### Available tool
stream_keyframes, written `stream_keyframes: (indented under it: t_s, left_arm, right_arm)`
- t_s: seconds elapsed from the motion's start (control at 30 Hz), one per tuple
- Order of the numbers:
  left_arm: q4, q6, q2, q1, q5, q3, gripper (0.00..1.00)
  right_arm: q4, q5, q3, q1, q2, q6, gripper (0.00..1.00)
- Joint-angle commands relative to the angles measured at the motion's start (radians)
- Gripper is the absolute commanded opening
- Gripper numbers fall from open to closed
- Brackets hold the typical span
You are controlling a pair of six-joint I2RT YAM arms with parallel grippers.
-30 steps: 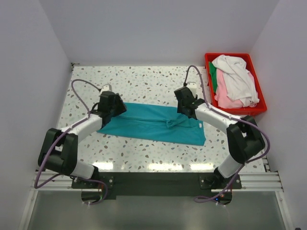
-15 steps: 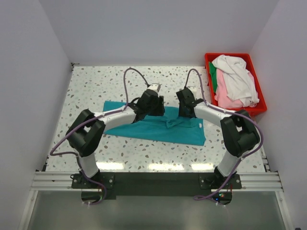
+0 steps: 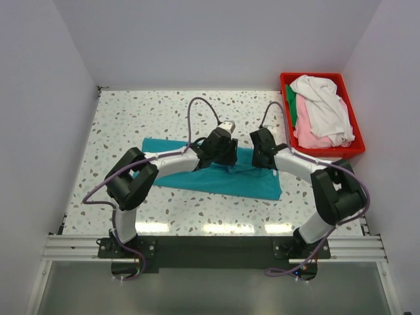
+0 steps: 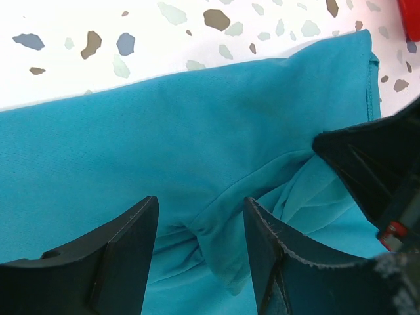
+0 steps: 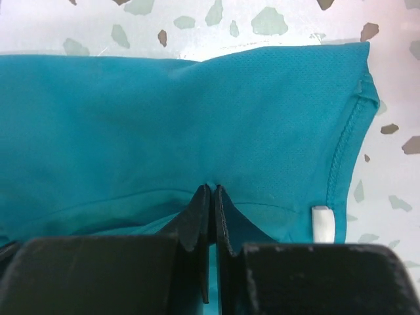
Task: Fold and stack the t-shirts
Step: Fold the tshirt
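Left tool (image 4: 200,216) open, jaws astride ridge of teal t-shirt (image 4: 131,144); right tool (image 5: 210,197) pinched tight on shirt fold.

Robotics test cell: a speckled terrazzo tabletop (image 3: 164,111) is boxed in on three sides by plain white panels (image 3: 216,39). An aluminium rail (image 3: 72,248) is fitted along the near edge, and a red plastic bin (image 3: 351,151) is set at one corner.

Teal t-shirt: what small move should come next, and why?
Probably close the left tool on the bunched ridge of the teal t-shirt: it stands open astride that ridge, while the right tool is shut on a pinch of the same cloth.
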Motion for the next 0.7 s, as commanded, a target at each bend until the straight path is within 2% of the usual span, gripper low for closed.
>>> stream_keyframes:
  t_s: [0.0, 0.43, 0.47, 0.53, 0.67]
  left_arm:
    - [0.000, 0.025, 0.012, -0.014, -0.005, 0.044, 0.59]
    - [-0.036, 0.049, -0.005, -0.037, -0.021, 0.021, 0.56]
    - [-0.036, 0.052, -0.008, -0.039, -0.024, 0.018, 0.56]
    - [-0.040, 0.059, -0.015, -0.042, -0.024, 0.009, 0.56]
    - [-0.044, 0.071, -0.026, -0.044, -0.025, -0.002, 0.55]
  right_arm:
    - [0.039, -0.039, -0.035, 0.001, -0.110, 0.030, 0.00]
    - [0.053, -0.163, -0.224, 0.002, -0.336, 0.061, 0.01]
    - [0.058, -0.182, -0.238, 0.005, -0.347, 0.063, 0.03]
    - [0.064, -0.196, -0.274, 0.011, -0.385, 0.067, 0.17]
    - [0.044, -0.208, -0.307, 0.018, -0.452, 0.069, 0.30]
